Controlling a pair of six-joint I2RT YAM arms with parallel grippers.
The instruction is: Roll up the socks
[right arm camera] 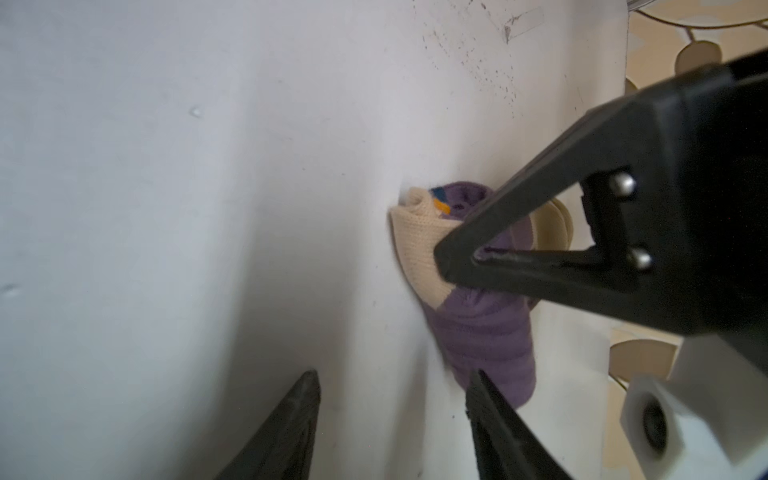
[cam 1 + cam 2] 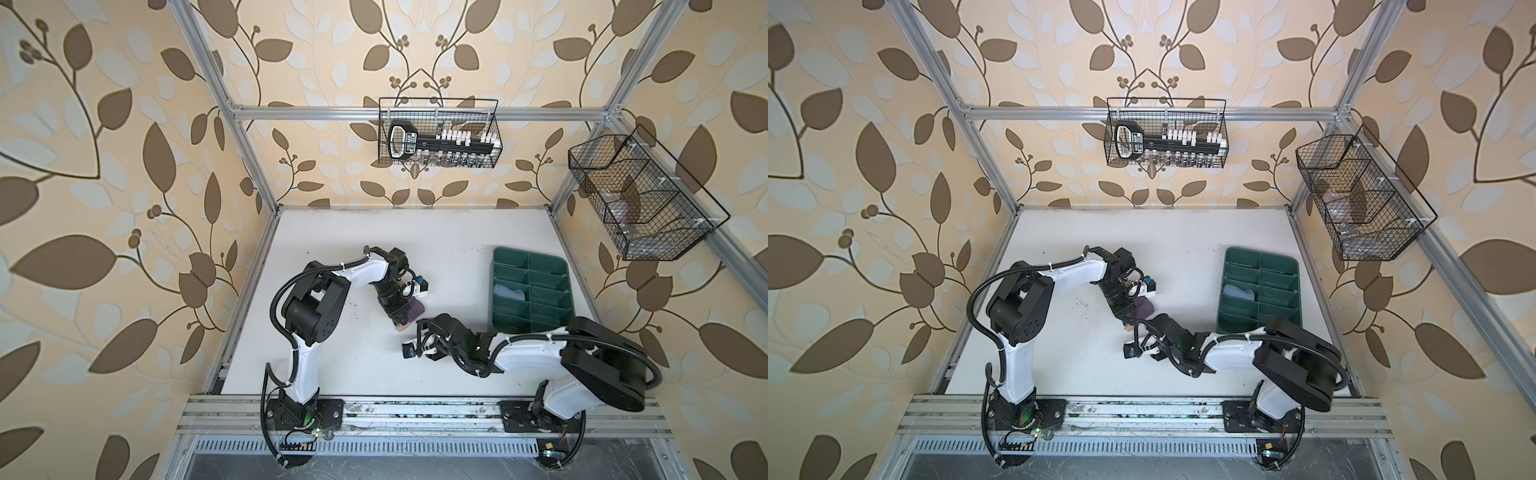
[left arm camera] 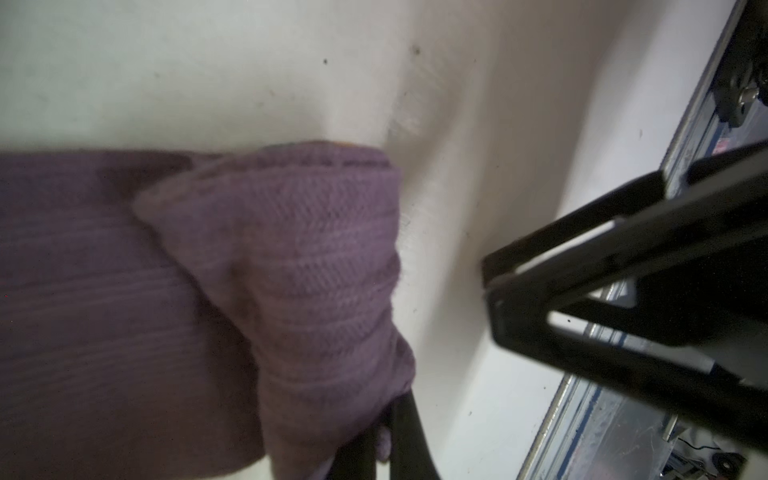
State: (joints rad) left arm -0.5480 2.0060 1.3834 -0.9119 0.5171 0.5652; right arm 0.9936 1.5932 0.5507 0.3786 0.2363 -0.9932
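Note:
The purple sock (image 2: 417, 309) (image 2: 1147, 307) lies rolled up on the white table, mid-way between the arms. In the right wrist view the purple sock (image 1: 486, 340) shows its beige toe (image 1: 415, 241) coiled at one end with a bit of orange stripe. My left gripper (image 3: 384, 440) (image 2: 401, 322) is shut on the roll's edge. My right gripper (image 1: 395, 378) (image 2: 423, 326) stands open just short of the roll, with nothing between its fingers. The light blue sock (image 2: 509, 293) (image 2: 1237, 293) sits bundled in a compartment of the green tray (image 2: 563, 286).
The green divided tray (image 2: 1293, 286) stands behind the right arm. A wire basket (image 2: 438, 133) holding tools hangs on the back rail and another wire basket (image 2: 640, 195) on the right wall. Metal frame rails (image 2: 415, 409) line the table's front.

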